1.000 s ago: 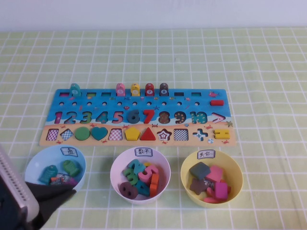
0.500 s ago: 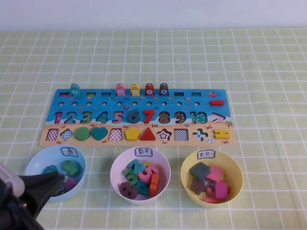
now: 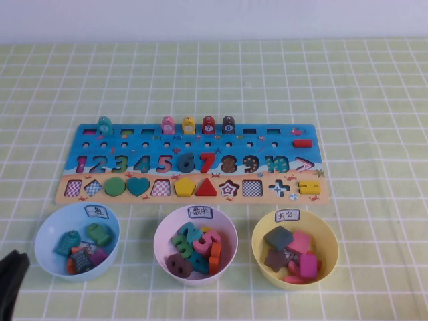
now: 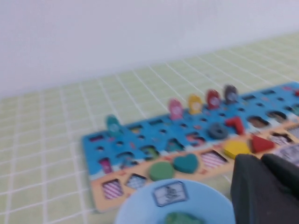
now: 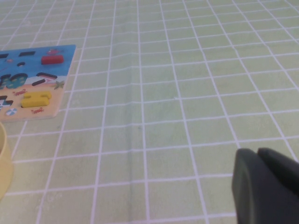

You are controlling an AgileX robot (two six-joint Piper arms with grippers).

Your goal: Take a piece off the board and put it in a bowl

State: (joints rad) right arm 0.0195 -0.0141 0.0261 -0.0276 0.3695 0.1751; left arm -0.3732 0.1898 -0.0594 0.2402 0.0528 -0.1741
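The board (image 3: 190, 164) lies across the middle of the table; several of its shape slots are empty. The yellow bowl (image 3: 332, 235) stands at the front right, with a white label on its rim. The magenta-purple piece (image 3: 307, 265) lies inside it, beside a lighter pink piece and a grey-green block. My left gripper (image 3: 11, 281) is at the front left corner, shut and empty, just short of the light blue bowl (image 4: 140, 205). My right gripper (image 5: 258, 153) is out of the high view; its wrist view shows it shut and empty over bare cloth, right of the board's end (image 5: 37, 88).
The light blue bowl (image 3: 43, 231) holds fish pieces. A pale pink bowl (image 3: 160, 233) holds number pieces. Pegs stand on the board's far row. The green checked cloth (image 3: 374, 100) covers the table. The yellow bowl's rim (image 5: 3, 163) shows in the right wrist view.
My left arm has drawn back from over the light blue bowl toward the front left corner, so the bowl's contents now show. Nothing else has moved.
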